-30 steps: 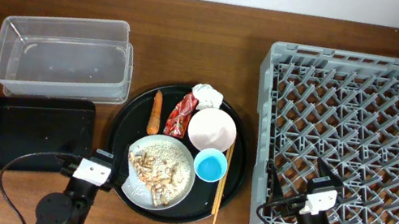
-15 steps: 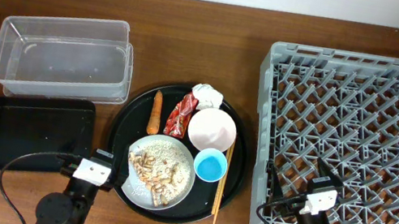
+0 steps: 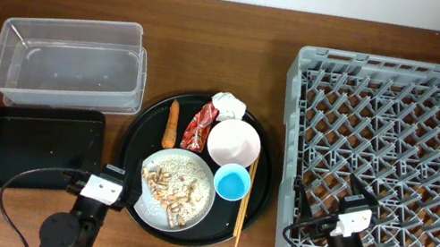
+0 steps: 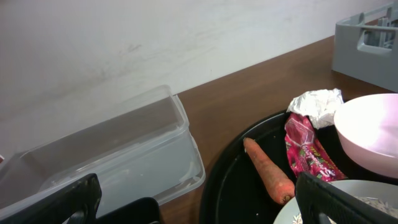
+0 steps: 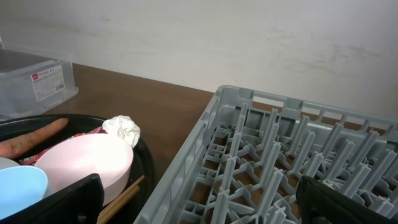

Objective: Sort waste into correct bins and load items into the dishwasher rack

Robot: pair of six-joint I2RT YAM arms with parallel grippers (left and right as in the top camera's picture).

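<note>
Nothing has shifted since a second ago. The grey dishwasher rack [image 3: 390, 163] stays at the right. The round black tray [image 3: 138, 132] lies mid-counter, with the clear tub [image 3: 68, 60] and the shallow black tray [image 3: 34, 145] to its left. On the round tray are the plate [image 3: 146, 210] of food scraps [image 3: 172, 188], the bowl [image 3: 234, 142], cup [image 3: 232, 182], chopsticks [image 3: 245, 201], carrot [image 3: 172, 124], wrapper [image 3: 199, 127] and tissue [image 3: 228, 104]. The left fingers [image 4: 56, 202] and right fingers [image 5: 62, 199] are spread wide, grasping nothing. The counter [image 3: 216, 41] is brown wood and meets a pale wall [image 4: 124, 37].
</note>
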